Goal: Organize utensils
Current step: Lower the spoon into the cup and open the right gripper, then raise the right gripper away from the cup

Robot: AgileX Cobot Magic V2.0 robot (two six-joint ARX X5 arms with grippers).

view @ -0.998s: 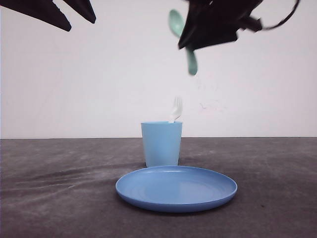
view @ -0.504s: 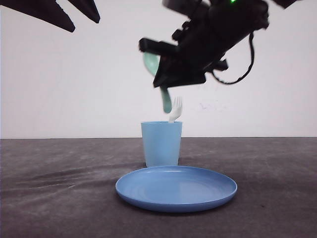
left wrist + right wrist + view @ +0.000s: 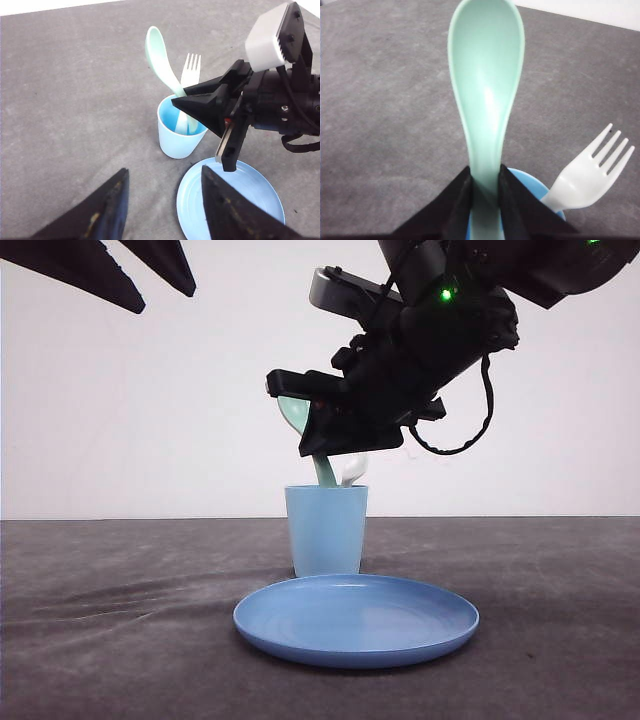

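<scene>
The pale mint-green spoon (image 3: 322, 472) (image 3: 159, 52) (image 3: 486, 75) is pinched by its handle in my right gripper (image 3: 288, 418) (image 3: 180, 97) (image 3: 485, 172), just above the light blue cup (image 3: 326, 535) (image 3: 175, 140) (image 3: 526, 179). Its bowl points up and its handle end dips inside the cup's rim. The white fork (image 3: 352, 470) (image 3: 190, 75) (image 3: 585, 180) stands in the same cup, tines up, right beside the spoon. My left gripper (image 3: 160, 288) (image 3: 164, 172) hangs open and empty, high over the left of the table.
A round blue plate (image 3: 356, 620) (image 3: 260, 195) lies flat on the dark grey table directly in front of the cup. Bare tabletop (image 3: 120, 620) stretches to both sides of the cup and plate. A white wall closes the back.
My right gripper has come down and to the left with the spoon, from high at the right to just over the cup. The spoon's handle end now sits inside the rim.
</scene>
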